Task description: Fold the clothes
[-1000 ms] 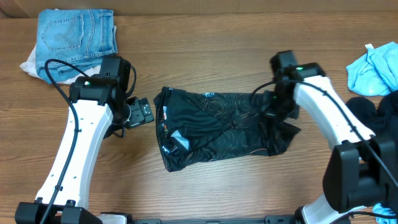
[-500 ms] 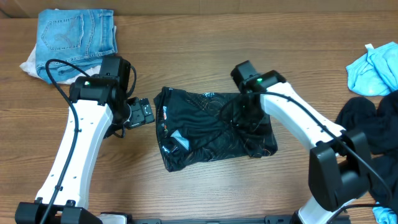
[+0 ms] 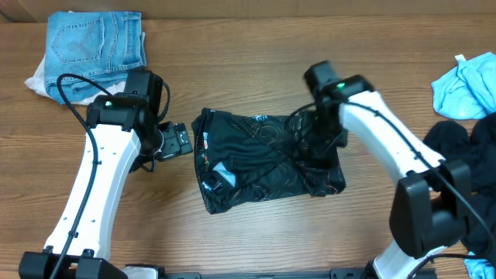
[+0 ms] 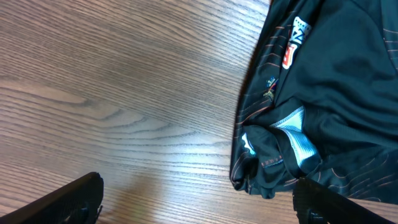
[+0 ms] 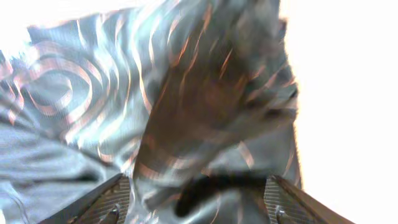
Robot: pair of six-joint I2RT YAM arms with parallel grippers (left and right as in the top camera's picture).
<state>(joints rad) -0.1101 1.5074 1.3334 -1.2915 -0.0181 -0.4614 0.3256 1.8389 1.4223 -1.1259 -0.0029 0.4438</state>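
Since right side lies folded over jersey (image 3: 263,159), mid-bench (image 3: 256,240), right end effector (image 5: 199,186) hovers above, spread wide, apparently empty (view blurred). Left end effector (image 3: 177,141) fully open, empty, beside jersey's left edge, likely for next fold.

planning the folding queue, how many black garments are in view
2: the patterned black jersey at the overhead view's centre, and a plain black heap at the right edge. The heap may hide more pieces.
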